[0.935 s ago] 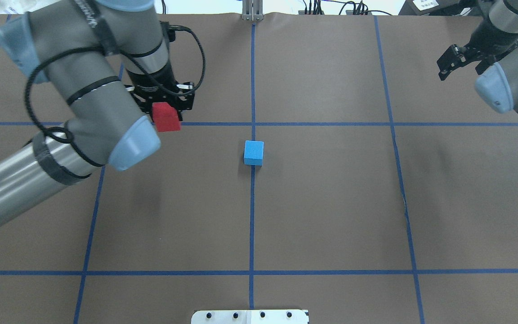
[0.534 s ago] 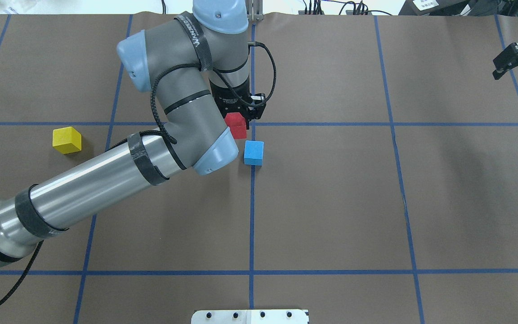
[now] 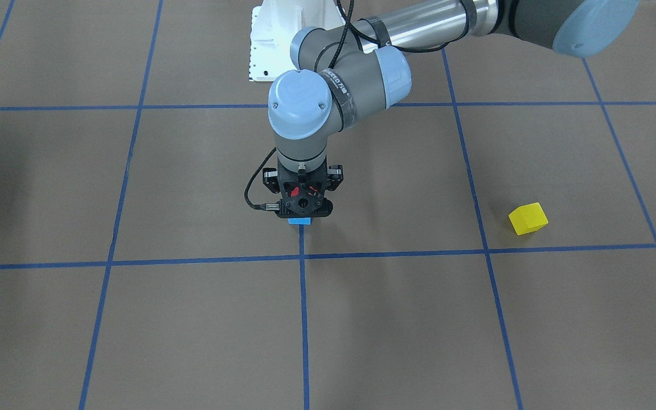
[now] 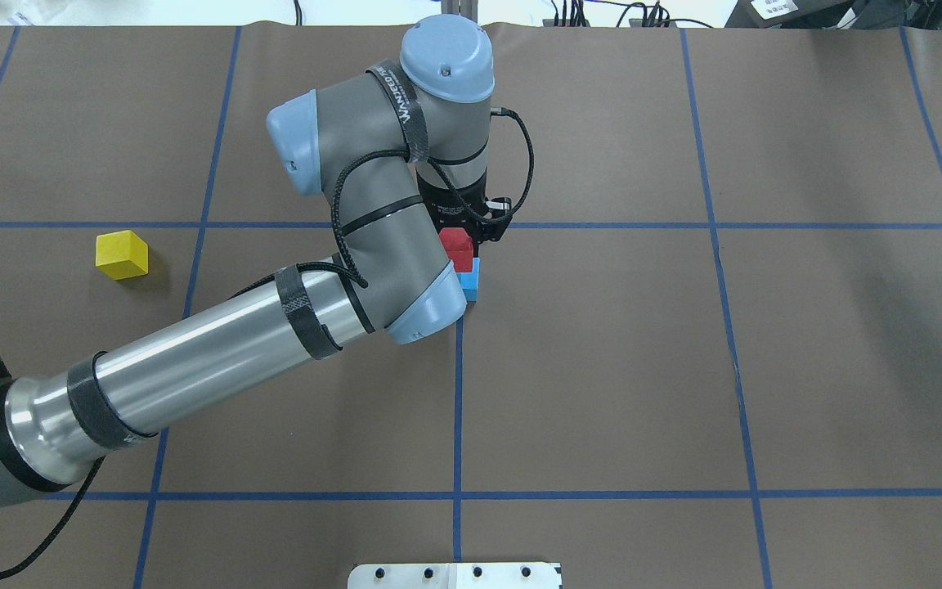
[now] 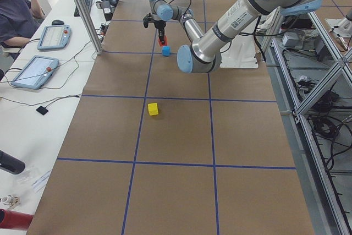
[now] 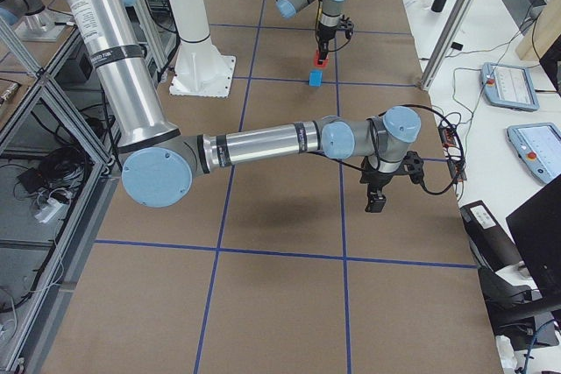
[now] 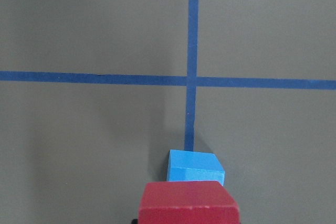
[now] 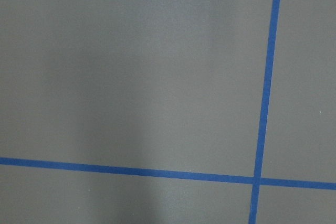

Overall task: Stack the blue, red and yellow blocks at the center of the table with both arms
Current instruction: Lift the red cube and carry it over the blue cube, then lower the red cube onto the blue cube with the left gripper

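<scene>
One block is placed: blue block [image 4: 469, 283] at centre. Left gripper [image 4: 462, 247] clamps red block [image 7: 189, 203] over it – yellow block [image 4: 121, 254] untouched; right gripper [image 6: 375, 201] state unreadable.

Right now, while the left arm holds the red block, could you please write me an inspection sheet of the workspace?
Surface: brown paper-covered table with a blue tape grid.
Job's things: red block held just over the blue block at the centre cross, apparently not touching it; yellow block alone on the robot's left side.
Clutter: nothing seen.
Grippers: left gripper shut on the red block; right gripper hangs over bare table, open or shut cannot be told.
Cables: black cable loops at the left wrist, apart from the blocks.
Surroundings: operator and teach pendants at the side bench.
</scene>
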Robot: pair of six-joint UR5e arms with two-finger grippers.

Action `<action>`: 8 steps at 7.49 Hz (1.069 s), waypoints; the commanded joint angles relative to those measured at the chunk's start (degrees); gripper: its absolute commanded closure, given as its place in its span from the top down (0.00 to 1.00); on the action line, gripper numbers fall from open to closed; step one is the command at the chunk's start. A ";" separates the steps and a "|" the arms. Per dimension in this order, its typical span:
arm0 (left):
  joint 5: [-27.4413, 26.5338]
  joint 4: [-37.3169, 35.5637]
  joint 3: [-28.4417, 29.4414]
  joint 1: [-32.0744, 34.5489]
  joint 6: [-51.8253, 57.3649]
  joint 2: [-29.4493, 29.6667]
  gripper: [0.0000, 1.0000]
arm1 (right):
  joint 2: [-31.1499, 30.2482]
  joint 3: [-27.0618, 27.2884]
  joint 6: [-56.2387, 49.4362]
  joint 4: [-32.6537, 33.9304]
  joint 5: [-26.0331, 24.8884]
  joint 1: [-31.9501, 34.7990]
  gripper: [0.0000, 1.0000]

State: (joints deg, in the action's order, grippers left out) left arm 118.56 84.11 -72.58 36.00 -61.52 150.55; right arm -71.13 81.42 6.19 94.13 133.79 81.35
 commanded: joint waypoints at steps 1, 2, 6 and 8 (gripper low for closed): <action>-0.87 2.18 1.38 -0.67 0.70 0.09 0.00 | -0.33 -0.12 -0.21 0.00 1.73 0.21 0.99; -0.87 2.37 1.73 -0.67 0.79 0.09 0.00 | -0.33 -0.12 -0.13 0.00 1.73 0.21 0.99; -0.87 4.57 2.96 -0.76 0.61 0.00 0.00 | -0.24 -0.12 0.14 -0.09 1.65 0.21 0.99; -0.87 4.57 3.05 -0.93 0.61 -0.09 0.00 | -0.24 -0.12 0.23 -0.09 1.73 0.21 0.99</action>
State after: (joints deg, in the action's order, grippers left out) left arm 117.68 88.62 -69.66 35.13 -60.93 150.50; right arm -71.37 81.30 6.34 94.05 135.50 81.57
